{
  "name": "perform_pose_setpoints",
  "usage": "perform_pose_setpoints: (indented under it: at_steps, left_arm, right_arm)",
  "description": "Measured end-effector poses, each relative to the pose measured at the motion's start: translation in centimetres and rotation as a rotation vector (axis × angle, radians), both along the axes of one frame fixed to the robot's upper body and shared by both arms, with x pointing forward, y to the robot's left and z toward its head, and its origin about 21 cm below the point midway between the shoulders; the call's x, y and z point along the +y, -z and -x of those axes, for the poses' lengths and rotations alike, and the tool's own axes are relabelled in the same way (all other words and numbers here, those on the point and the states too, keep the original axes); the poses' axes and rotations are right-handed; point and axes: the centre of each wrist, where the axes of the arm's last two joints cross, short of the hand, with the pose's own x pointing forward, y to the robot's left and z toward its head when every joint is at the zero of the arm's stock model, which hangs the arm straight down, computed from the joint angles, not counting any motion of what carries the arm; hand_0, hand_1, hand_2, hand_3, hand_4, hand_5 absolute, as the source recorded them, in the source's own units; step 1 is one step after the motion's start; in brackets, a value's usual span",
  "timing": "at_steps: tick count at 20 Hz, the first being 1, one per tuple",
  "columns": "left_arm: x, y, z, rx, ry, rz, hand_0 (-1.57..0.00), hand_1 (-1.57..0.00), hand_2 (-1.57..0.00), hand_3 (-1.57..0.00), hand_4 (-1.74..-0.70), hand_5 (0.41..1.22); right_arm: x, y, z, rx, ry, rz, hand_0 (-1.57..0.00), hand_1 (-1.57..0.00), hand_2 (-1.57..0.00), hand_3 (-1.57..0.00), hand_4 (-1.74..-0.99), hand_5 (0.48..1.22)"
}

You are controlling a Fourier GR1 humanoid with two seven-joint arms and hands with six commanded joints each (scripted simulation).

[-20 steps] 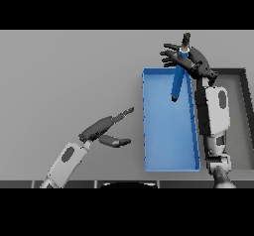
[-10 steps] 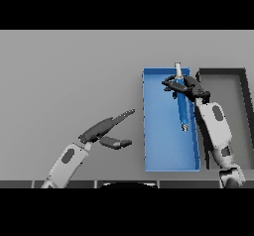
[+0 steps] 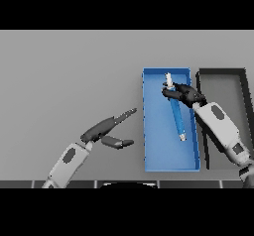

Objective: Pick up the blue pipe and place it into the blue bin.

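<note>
- Since half a second ago the blue pipe (image 3: 176,112) has moved a little left and nearer, down into the blue bin (image 3: 155,150), and the right hand (image 3: 184,94) has come lower with it.
- Count: one pipe, one blue bin, one dark tray (image 3: 224,75), two hands.
- Left hand (image 3: 104,129): over the grey table (image 3: 64,76) left of the bin, fingers straight and spread from the thumb, holding nothing.
- The pipe's long axis runs near to far, pale far tip towards the bin's back wall, near end slightly rightward.
- Right hand: fingers curled around the pipe's far end.
- The dark tray sits just right of the bin.
</note>
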Motion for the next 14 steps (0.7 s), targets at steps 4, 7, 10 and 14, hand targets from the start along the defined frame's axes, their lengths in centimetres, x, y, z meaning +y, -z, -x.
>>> perform_pose_setpoints:
  at_steps: [4,7,10,14]
  left_arm:
    - [0.26,0.23,-0.19,0.008,-0.008,-0.014,0.0,0.0,0.0,0.0,-0.83,0.471]
    - [0.67,0.63,0.19,0.009,0.002,-0.01,0.0,0.0,0.0,0.0,-0.83,0.472]
    - [0.69,0.24,-0.19,-0.006,-0.012,-0.02,0.0,0.0,0.0,0.0,-0.83,0.471]
    - [0.7,0.9,-0.57,-0.003,-0.02,-0.037,0.0,0.0,0.0,0.0,-0.83,0.474]
  right_arm:
    - [0.07,-0.23,0.0,-0.01,-0.022,0.043,-0.08,-0.06,-0.06,-0.03,-1.196,0.838]
    - [0.51,0.11,0.25,-0.015,-0.008,0.05,-0.04,-0.03,-0.03,-0.02,-1.182,0.795]
    - [-0.06,0.01,0.19,-0.031,-0.008,0.037,-0.02,-0.01,-0.01,-0.01,-1.186,0.774]
    - [0.14,0.15,0.16,-0.028,-0.027,0.048,-0.02,-0.01,-0.01,-0.01,-1.186,0.769]
